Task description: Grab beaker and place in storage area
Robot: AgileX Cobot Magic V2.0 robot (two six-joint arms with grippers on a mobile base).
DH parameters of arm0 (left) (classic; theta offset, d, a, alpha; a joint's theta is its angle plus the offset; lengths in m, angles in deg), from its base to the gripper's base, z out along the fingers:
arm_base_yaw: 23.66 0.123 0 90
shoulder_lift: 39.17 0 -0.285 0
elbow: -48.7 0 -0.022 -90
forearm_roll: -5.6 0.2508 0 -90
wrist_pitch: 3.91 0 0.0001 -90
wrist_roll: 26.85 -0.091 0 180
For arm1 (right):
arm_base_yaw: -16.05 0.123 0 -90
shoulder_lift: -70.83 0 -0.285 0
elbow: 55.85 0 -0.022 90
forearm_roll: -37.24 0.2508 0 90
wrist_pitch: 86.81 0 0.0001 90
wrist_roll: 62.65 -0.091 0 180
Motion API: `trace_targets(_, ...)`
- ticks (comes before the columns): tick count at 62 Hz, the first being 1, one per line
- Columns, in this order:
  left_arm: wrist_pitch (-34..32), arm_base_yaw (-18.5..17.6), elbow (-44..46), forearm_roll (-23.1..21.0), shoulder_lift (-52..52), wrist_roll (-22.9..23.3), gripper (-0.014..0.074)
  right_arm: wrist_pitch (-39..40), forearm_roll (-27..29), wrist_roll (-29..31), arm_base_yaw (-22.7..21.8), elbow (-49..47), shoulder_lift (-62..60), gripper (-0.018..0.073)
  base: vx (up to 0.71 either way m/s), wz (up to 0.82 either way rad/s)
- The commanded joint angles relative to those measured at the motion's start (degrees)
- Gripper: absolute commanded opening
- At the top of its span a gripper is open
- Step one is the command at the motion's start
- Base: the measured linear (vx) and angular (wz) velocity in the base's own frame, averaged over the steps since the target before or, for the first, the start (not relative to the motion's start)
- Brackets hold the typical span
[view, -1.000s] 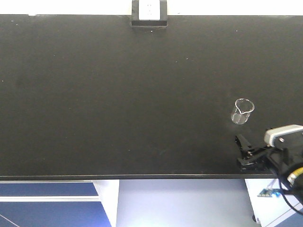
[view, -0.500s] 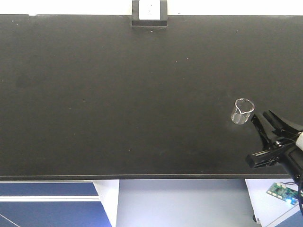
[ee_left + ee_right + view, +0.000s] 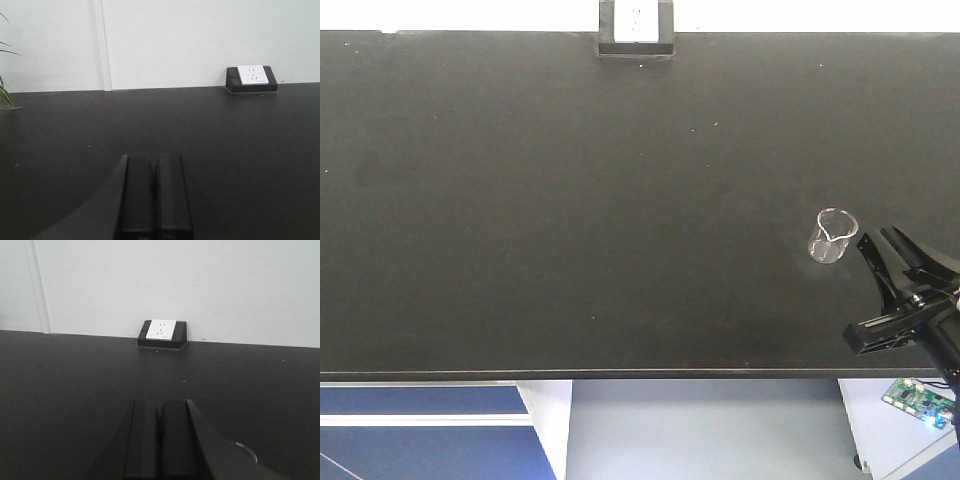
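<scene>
Right wrist view shows the right gripper (image 3: 159,432) at the bottom centre of the frame with its two black fingers (image 3: 142,435) pressed flat together, clenched on nothing. Just to their lower right, the curved rim of the beaker (image 3: 244,450) peeks out from behind the gripper body, apart from the fingers. Beyond, the matte black storage area (image 3: 75,380) runs back to a white wall, where a black-and-white socket box (image 3: 162,333) sits at the rear edge, upper centre of the frame.

From the front-facing view, the right gripper (image 3: 885,250) enters at the lower right edge, tips pointing toward the upper left and ending just beside the beaker (image 3: 832,236), which stands upright on the benchtop (image 3: 570,200) at centre right, spout rim up. Whether the tips touch the glass cannot be told. The socket box (image 3: 635,28) is at the top centre.

Left wrist view has the left gripper (image 3: 155,195) at the bottom centre, fingers (image 3: 140,192) likewise closed against each other and empty, over bare benchtop (image 3: 225,150). The socket box (image 3: 251,78) lies at upper right, and green plant leaves (image 3: 5,95) poke in at the left edge.
</scene>
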Motion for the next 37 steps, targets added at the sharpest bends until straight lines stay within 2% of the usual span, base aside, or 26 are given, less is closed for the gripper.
trace_targets(1, -4.5, 0.0, 1.2, -0.1, 0.8, 0.6, -0.0006, 7.4, 0.4, 0.1, -0.2, 1.1, -0.8, 0.0046, 0.00, 0.00)
trace_targets(7, -4.5, 0.0, 1.2, -0.1, 0.8, 0.6, -0.0006, 7.9, 5.3, 0.1, -0.2, 1.1, -0.8, 0.0040, 0.00, 0.00)
trace_targets(13, -4.5, 0.0, 1.2, -0.1, 0.8, 0.6, -0.0006, 7.7, 11.6, 0.4, -0.2, 1.1, -1.6, -0.0008, 0.00, 0.00)
trace_targets(19, -4.5, 0.0, 1.2, -0.1, 0.8, 0.6, -0.0006, 2.3, 15.9, 2.7, -0.2, 1.1, -7.4, -0.0011, 0.00, 0.00)
trace_targets(25, -4.5, 0.0, 1.2, -0.1, 0.8, 0.6, -0.0006, -10.0, 17.6, 5.7, -0.2, 1.1, -15.9, -0.0010, 0.00, 0.00)
trace_targets(29, -4.5, 0.0, 1.2, -0.1, 0.8, 0.6, -0.0006, -22.9, 18.1, 6.5, -0.2, 1.1, -23.3, -0.0009, 0.00, 0.00)
trace_targets(37, -4.5, 0.0, 1.2, -0.1, 0.8, 0.6, -0.0006, -43.8, 19.2, 6.4, -0.2, 1.1, -39.2, -0.0008, 0.00, 0.00)
